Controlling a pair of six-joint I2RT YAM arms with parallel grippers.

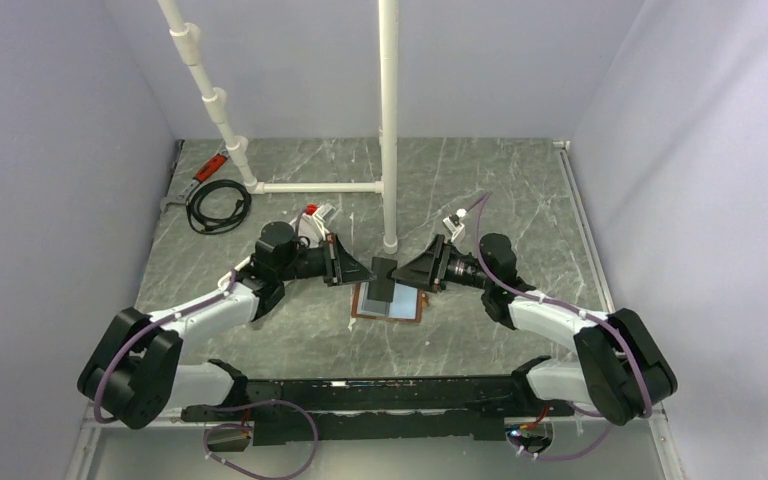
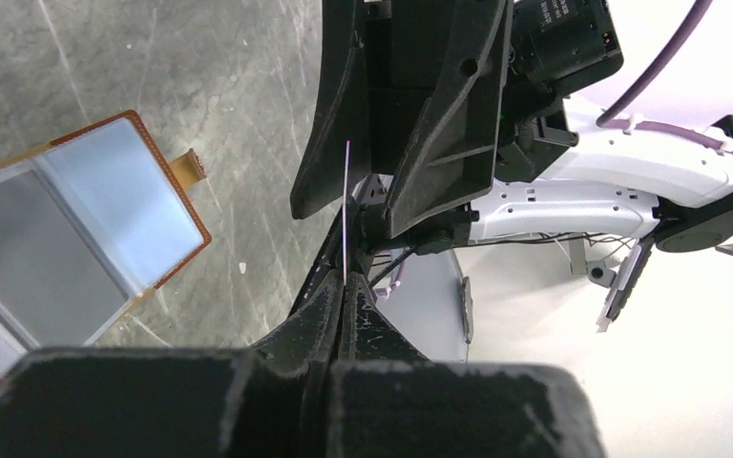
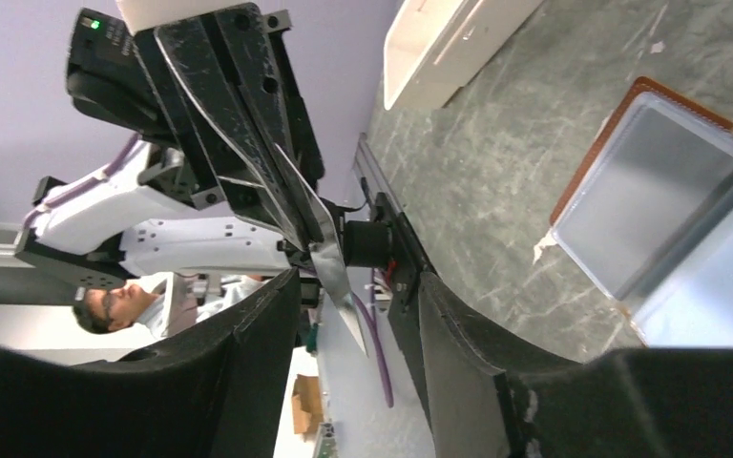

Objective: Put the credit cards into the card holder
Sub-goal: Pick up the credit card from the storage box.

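The card holder (image 1: pixel 387 319), reddish-brown, lies open on the table between the arms. It also shows in the left wrist view (image 2: pixel 183 196) and the right wrist view (image 3: pixel 599 157). A grey card (image 2: pixel 29 248) and a light blue card (image 2: pixel 124 191) lie flat in it. My left gripper (image 1: pixel 370 272) is shut on a grey-silver credit card (image 1: pixel 383 280) and holds it on edge above the holder. The card shows as a thin line in the left wrist view (image 2: pixel 345 210). My right gripper (image 1: pixel 398 275) is open, its fingers on either side of that card (image 3: pixel 329 253) without touching it.
A white pipe frame (image 1: pixel 388 120) stands just behind the holder. A coiled black cable (image 1: pixel 218 205) and a red-handled tool (image 1: pixel 210 165) lie at the back left. A long white tray (image 3: pixel 439 48) shows in the right wrist view.
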